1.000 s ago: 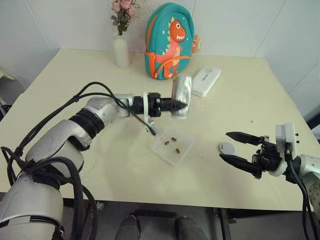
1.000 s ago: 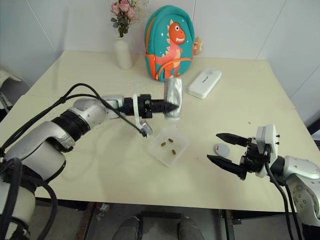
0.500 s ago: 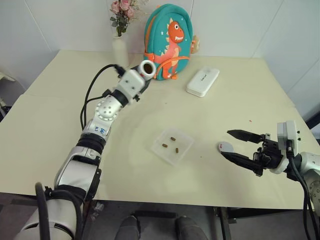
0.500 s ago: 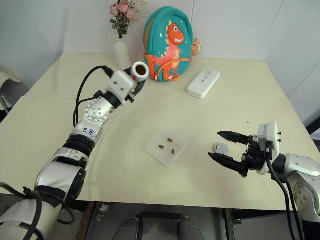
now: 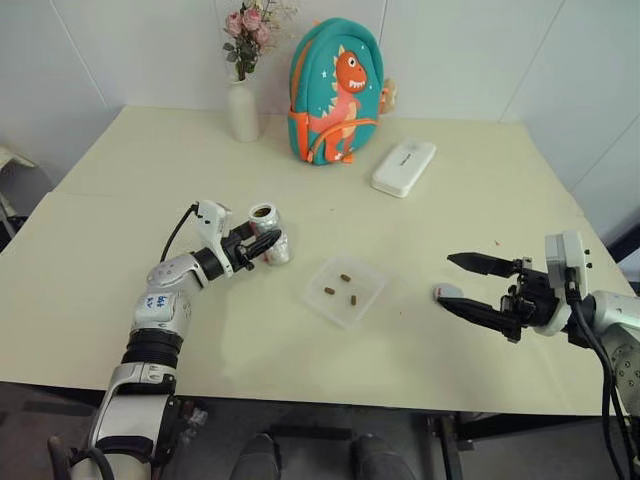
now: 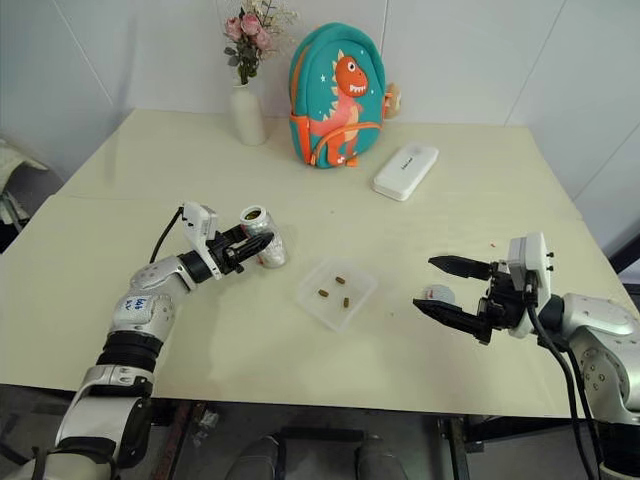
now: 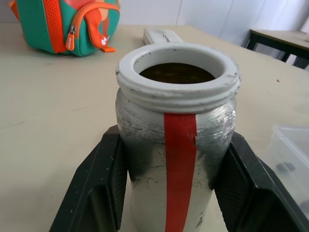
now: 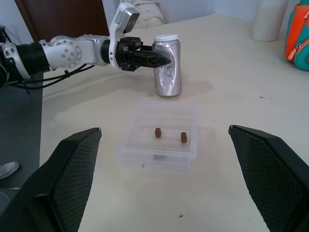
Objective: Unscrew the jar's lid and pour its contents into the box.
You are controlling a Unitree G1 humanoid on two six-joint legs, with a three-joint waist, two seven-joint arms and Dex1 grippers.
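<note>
— Up close, what does the left wrist view add?
— It shows the jar (image 7: 177,145) open-mouthed, white threaded rim bare, red stripe down its silvery side, with the left gripper (image 5: 262,246) clamped on it, a black finger (image 7: 94,186) pressed to each flank. The head views show the jar upright on the table (image 5: 120,200), just left of the box (image 5: 346,290).

— And the right wrist view?
— It looks across the box at the jar and shows two dark-brown pieces (image 8: 158,132) lying in the clear tray; the head views count three.

— Where is the lid?
— The lid (image 6: 437,294) lies flat on the table right of the box, lower than the spread fingers of the right gripper (image 6: 441,287), which holds nothing.

— Arm poses?
— The left forearm reaches low toward the box; the right arm points level, inward at it.
</note>
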